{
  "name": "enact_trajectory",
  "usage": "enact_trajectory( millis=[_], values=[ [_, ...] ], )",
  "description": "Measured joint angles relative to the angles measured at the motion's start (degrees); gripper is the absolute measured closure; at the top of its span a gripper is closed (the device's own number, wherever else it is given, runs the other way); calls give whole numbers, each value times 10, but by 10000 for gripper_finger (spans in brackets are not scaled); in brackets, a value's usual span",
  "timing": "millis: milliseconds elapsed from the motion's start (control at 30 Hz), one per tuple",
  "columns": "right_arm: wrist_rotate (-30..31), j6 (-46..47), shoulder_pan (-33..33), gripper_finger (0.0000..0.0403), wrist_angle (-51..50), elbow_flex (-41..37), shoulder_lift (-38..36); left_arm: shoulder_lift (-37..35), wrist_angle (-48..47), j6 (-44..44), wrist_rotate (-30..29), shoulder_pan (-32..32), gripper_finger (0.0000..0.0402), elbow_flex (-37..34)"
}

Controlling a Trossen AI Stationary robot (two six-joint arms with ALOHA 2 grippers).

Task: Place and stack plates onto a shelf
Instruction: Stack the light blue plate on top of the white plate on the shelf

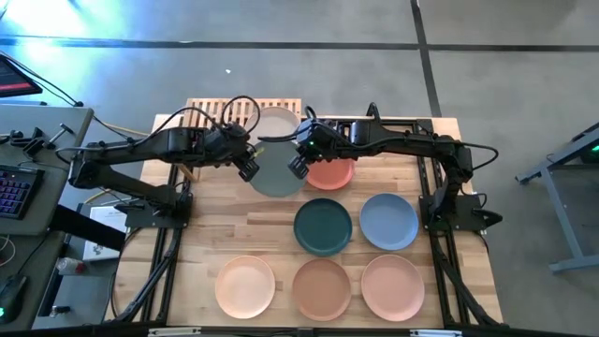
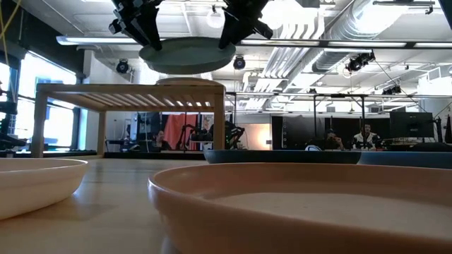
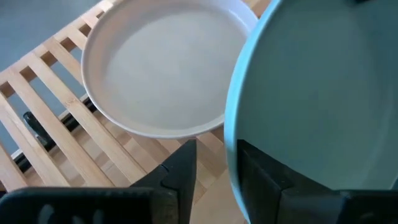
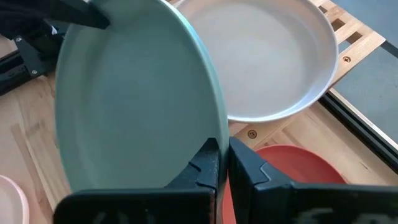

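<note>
The right gripper holds the sage green plate [image 1: 277, 176] in the air, near the shelf's front edge. The left gripper [image 1: 248, 170] is opening around its left rim and the right gripper [image 1: 298, 168] is shut on its right rim. In the low view the sage green plate [image 2: 187, 55] hangs higher than the shelf [image 2: 131, 92]. The beige plate [image 1: 278, 122] lies flat on the shelf's [image 1: 225, 110] slatted top, at its right end. The terracotta plate [image 1: 332, 174] lies on the table just right of the right gripper. My left gripper [image 3: 217, 149] is opening its two fingers around the sage plate's left rim [image 3: 231, 140], one finger [image 3: 267, 180] by the inner face and one outside. It comes slanting down from the table's left. The plate is lifted clear and about level. My right gripper [image 4: 224, 146] pinches the opposite, right rim [image 4: 219, 127] of the sage plate between its two fingers [image 4: 208, 163], one on each face. It comes slanting down from the table's right. The plate is lifted clear, roughly level, above shelf height.
On the table lie the dark teal plate [image 1: 323, 227] and light blue plate [image 1: 388, 222] in the middle row. The peach [image 1: 245, 285], tan [image 1: 321, 288] and pink [image 1: 393, 286] plates lie along the near edge. The shelf's left half shows bare slats [image 3: 50, 118].
</note>
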Motion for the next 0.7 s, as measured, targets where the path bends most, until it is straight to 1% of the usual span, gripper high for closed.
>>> enact_trajectory(
  millis=[200, 433, 600, 700],
  values=[
    [-15, 0, -16, 402, 2, 1, 0, -31, 14, 8, -10, 5, 302, 0],
    [-27, -7, -45, 402, 8, 1, 0, -54, 39, 32, -20, 29, 302, 0],
    [-32, -5, -75, 402, 32, 1, 0, -54, 48, 40, -17, 46, 302, 0],
    [-48, -13, -99, 402, 70, 1, 0, -54, 51, 44, -16, 52, 302, 0]
  ],
)
